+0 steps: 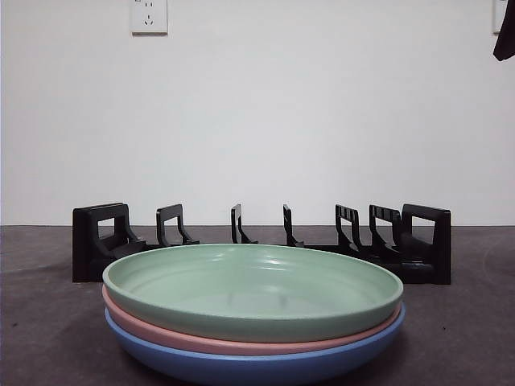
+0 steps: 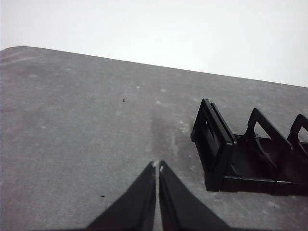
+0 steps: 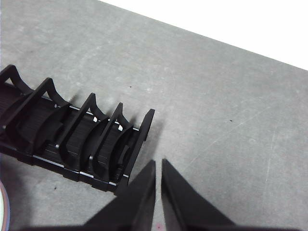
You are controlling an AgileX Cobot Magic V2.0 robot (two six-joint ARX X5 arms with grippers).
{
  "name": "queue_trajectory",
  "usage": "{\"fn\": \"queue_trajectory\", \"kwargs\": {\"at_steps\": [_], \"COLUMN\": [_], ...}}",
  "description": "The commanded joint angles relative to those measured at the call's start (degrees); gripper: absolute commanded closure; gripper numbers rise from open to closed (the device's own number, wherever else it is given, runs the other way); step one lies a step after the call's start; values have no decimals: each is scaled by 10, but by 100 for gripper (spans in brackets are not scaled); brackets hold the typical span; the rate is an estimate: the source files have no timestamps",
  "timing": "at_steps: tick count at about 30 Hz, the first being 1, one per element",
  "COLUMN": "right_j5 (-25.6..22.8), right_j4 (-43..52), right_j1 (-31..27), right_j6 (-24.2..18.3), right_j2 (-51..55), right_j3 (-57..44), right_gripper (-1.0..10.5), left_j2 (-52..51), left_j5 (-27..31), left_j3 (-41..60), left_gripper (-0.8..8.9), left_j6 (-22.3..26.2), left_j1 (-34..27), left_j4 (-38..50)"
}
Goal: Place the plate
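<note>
- Green plate [image 1: 253, 289] atop pink plate [image 1: 241, 342] and blue plate [image 1: 257, 366], stacked on surface [image 1: 467, 322] before black rack [image 1: 261, 241].
- Left tool [image 2: 158, 167] closed, empty, beside rack end.
- Right tool [image 3: 159, 163] nearly closed, empty, beside other rack end.

3 plates [image 1: 253, 314] sit in a stack on the table [image 1: 48, 338], at the front. The rack [image 1: 261, 241] stands behind the stack, w/ its slots running left to right. A wall socket [image 1: 149, 16] is up high, behind on the left.
</note>
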State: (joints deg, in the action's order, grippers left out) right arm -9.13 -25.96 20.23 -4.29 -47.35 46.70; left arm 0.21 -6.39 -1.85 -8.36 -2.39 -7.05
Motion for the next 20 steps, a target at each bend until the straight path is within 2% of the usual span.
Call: {"fn": "queue_trajectory", "kwargs": {"at_steps": [1, 3, 5, 8, 11, 14, 20], "right_j5": [0, -2, -9, -8, -7, 1, 3], "right_j4": [7, 7, 11, 42, 144, 236, 257], "right_j1": [3, 2, 1, -13, -50, -87, -137], "right_j6": [-2, -3, -23, -17, -14, 15, 40], "right_j2": [-1, 6, 17, 48, 110, 210, 411], "right_j3": [5, 5, 5, -24, -123, -246, -408], "right_gripper": [930, 930, 930, 930, 930, 930, 930], "left_j2": [0, 0, 0, 0, 0, 0, 0], "left_j5": [-3, -3, -3, -3, -3, -3, -3], "left_j3": [11, 11, 11, 11, 11, 11, 11], "left_gripper": [806, 806, 806, 806, 806, 806, 806], "left_j6": [0, 0, 0, 0, 0, 0, 0], "left_j1": [-1, -1, -1, -1, -1, -1, -1], "left_j4": [7, 7, 7, 7, 7, 7, 7]}}
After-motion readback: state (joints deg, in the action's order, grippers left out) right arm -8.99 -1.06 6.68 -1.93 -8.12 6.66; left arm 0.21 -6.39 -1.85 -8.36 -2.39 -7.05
